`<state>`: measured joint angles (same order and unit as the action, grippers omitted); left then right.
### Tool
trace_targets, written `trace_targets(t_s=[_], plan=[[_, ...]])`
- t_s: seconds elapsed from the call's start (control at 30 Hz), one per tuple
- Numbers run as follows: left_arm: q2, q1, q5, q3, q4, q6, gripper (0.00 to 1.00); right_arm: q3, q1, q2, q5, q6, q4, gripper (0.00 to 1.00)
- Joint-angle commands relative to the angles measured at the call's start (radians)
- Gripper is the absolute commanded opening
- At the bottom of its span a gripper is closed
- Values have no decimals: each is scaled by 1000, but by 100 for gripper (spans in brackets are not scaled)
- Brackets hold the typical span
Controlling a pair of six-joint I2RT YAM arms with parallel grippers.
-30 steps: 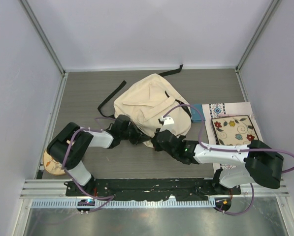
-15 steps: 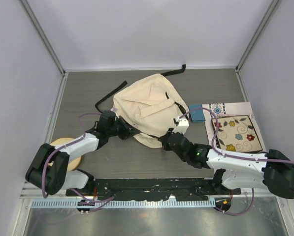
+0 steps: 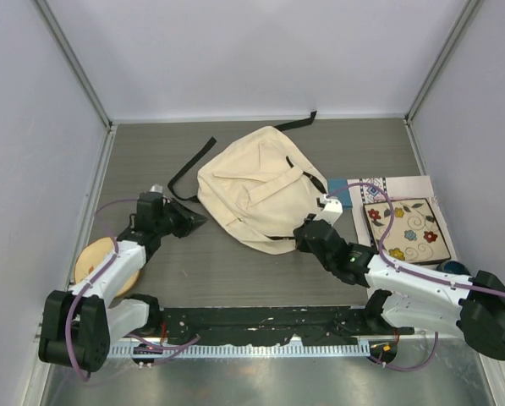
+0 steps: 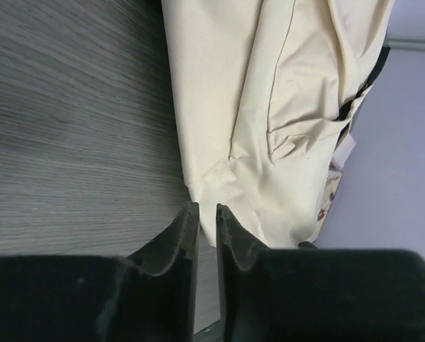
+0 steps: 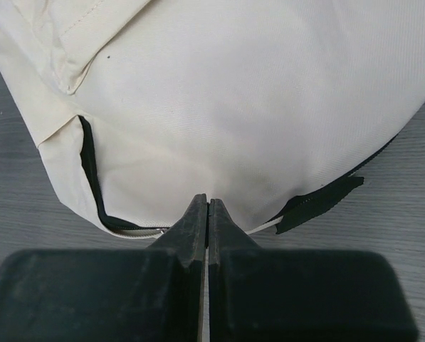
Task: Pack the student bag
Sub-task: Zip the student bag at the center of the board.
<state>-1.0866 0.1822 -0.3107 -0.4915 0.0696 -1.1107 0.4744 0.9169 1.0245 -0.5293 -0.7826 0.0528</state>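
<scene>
Student bag: The student bag (image 3: pixel 256 190) lies flat mid-table, a little toward the back wall, between my two grippers.
Bag shape: A rounded, slumped teardrop, narrowest at the end nearest me.
Bag fabric: Cream woven cloth, matte and soft, creased into shallow folds and stitched in flat seams, with a sewn loop tab on its face.
Zipper: A thin black zipper (image 5: pixel 91 178) curves down one corner and along the lower hem.
Straps: Black webbing straps (image 3: pixel 189 167) trail flat from the bag's left side and back end.
My left gripper: My left gripper (image 4: pixel 206 214) points at the bag's near-left edge, just beside it. Its dark, tapered fingers are drawn almost together with only a slit between them, and nothing is in it.
My right gripper: My right gripper (image 5: pixel 207 206) has its black wedge fingers pressed flat together, tips at the bag's bottom hem. I cannot tell whether any cloth is caught.
Table: The table (image 3: pixel 150 152) is grey with a fine, straight wood grain.
On my right: A square floral panel (image 3: pixel 404 227), cream with coloured blossoms, lies beside a flat teal piece (image 3: pixel 340 194).
On my left: A round tan disc (image 3: pixel 86 256) sits partly under my left arm.
</scene>
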Motion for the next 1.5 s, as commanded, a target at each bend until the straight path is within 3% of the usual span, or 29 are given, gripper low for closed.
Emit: trace_targets(t_s=[0.0,0.03,0.1,0.13,0.17,0.23,0.33,0.43,0.63,0.93,1.03,1.37,1.47], plan=[[-1,-3,-82,-41,15,37,36,9,-3,-15,32,46,-36,1],[-34,14,-111,-70,15,26,57,9,-1,-11,55,46,-45,1],[-53,65,-99,-94,16,-21,71,16,2,6,64,49,-47,1],[-58,132,-78,-102,18,-53,83,21,5,14,61,51,-47,1],[-61,172,-38,-110,16,-117,87,27,10,20,60,54,-47,1],[-68,285,2,-117,7,-173,93,44,19,34,55,59,-47,1],[-84,380,56,-105,-59,-274,94,67,43,45,39,69,-76,1],[-119,419,102,-93,-134,-337,96,79,59,55,32,69,-83,1],[-286,471,64,-142,-263,-377,92,79,109,65,17,57,-94,1],[-476,534,21,-147,-494,-501,80,70,134,42,-11,40,-85,1],[-509,543,30,-159,-504,-505,70,70,134,39,-14,46,-80,1],[-663,543,16,-139,-718,-551,5,66,139,20,-21,56,-77,1],[-668,540,22,-110,-769,-564,0,63,140,16,-47,54,-62,1]])
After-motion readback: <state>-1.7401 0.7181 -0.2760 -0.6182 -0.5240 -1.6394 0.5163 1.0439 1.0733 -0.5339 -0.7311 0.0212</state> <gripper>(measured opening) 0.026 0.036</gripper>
